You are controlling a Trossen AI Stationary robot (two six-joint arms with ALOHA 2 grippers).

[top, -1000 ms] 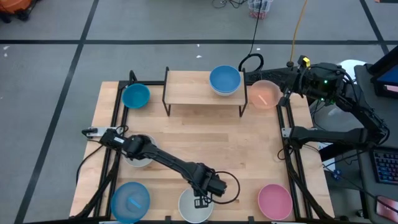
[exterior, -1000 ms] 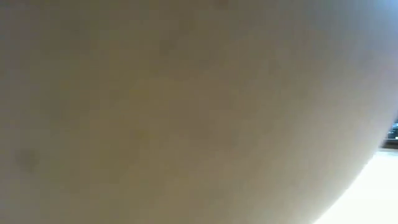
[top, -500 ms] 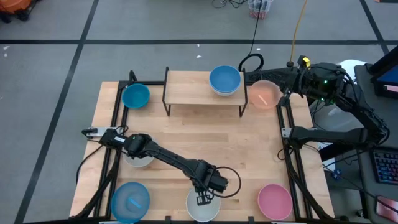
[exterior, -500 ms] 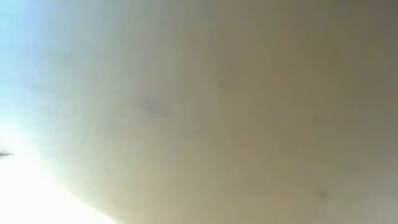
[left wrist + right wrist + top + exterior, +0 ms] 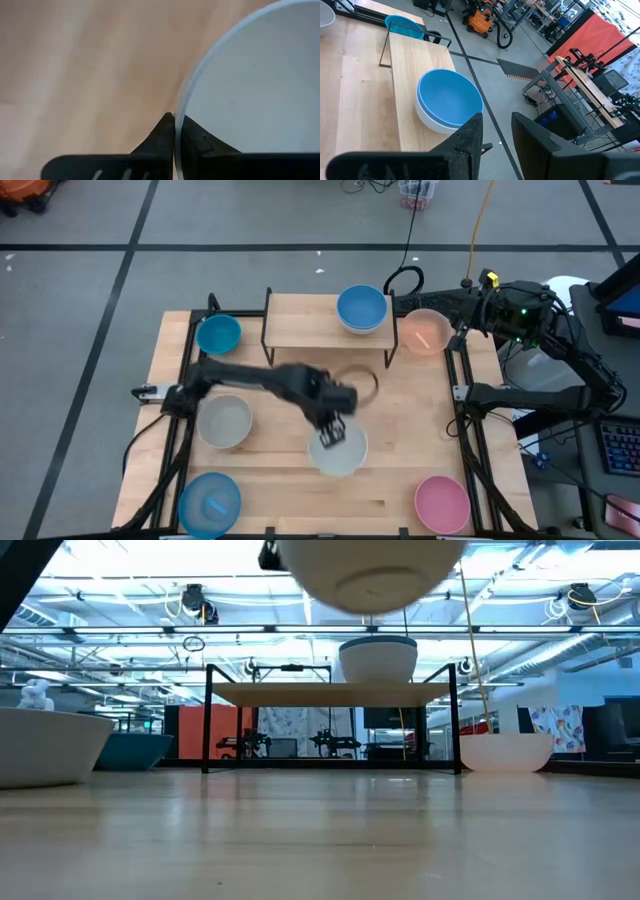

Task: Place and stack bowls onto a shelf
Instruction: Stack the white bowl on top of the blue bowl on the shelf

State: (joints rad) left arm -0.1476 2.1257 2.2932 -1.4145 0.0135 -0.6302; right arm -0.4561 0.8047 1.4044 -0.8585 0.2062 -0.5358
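Note:
My left gripper (image 5: 333,430) is shut on a white bowl (image 5: 340,452), which hangs above the middle of the table and shows at the top of the low view (image 5: 370,575). The shelf (image 5: 305,320) stands at the far side, with a blue bowl (image 5: 361,307) nested in a white one (image 5: 378,660) on its right half. My right gripper (image 5: 495,135) waits open, raised beyond the shelf's right end. My left gripper pinches the white bowl's rim (image 5: 182,100), one finger (image 5: 160,137) outside the wall and one (image 5: 197,140) inside. The fingers come from above, pointing steeply down. The bowl hangs below them, mouth up and clear of the table.
On the table stand a teal bowl (image 5: 218,333) at the far left, a peach bowl (image 5: 426,331) right of the shelf, a grey-beige bowl (image 5: 224,421) at the left, a light blue bowl (image 5: 210,503) and a pink bowl (image 5: 442,503) near the front edge.
My left gripper has taken hold of the white bowl at the table's near edge, then risen and swung toward the far edge and the shelf. The bowl first slid slightly right, then came up clear of the table.

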